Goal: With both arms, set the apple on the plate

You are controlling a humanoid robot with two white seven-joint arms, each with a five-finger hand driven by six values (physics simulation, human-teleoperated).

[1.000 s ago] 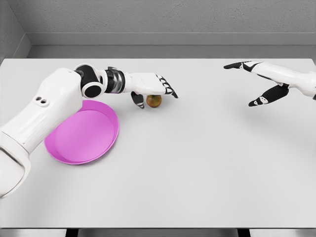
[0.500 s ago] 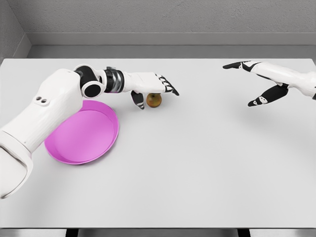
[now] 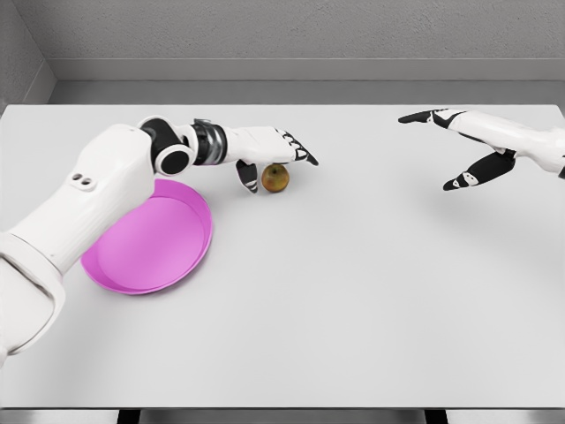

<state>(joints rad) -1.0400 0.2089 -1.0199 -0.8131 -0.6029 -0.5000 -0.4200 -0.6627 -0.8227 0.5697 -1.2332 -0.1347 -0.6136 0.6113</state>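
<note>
Apple sits on the worktop just beside the pink plate, your left hand over it with fingers extended, not gripping; you must close, lift, carry plateward, right hand open, idle.

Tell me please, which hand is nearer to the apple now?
Left. The left hand is right over the apple, thumb down at its left side, fingers stretched above it. The right hand hangs open far to the right, well apart from it.
</note>
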